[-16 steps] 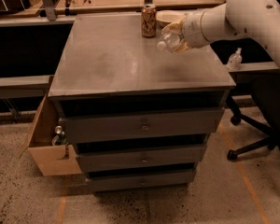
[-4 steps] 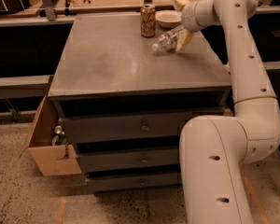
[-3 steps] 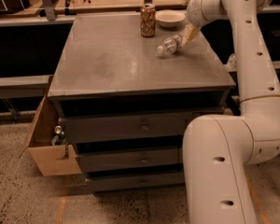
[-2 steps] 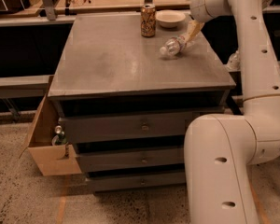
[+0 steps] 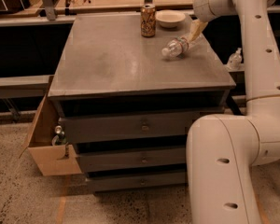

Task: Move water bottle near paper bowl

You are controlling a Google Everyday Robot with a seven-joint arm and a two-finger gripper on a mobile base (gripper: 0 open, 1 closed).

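Observation:
The water bottle (image 5: 176, 47) lies on its side on the grey cabinet top (image 5: 112, 59), white cap pointing front-left. The paper bowl (image 5: 170, 18) sits at the back edge, a short way behind the bottle and apart from it. My gripper (image 5: 194, 31) hangs just right of and above the bottle's base, between bottle and bowl, open and holding nothing. The white arm reaches in from the upper right.
A brown-gold drink can (image 5: 148, 20) stands left of the bowl. A small pump-top bottle (image 5: 234, 59) stands on a shelf to the right. An open cardboard box (image 5: 44, 146) with bottles leans at the cabinet's left. My arm's lower part (image 5: 224, 167) stands front right.
The gripper set the bottle down on its side, let go and rose up and to the right. The bottle stays lying in front of the bowl.

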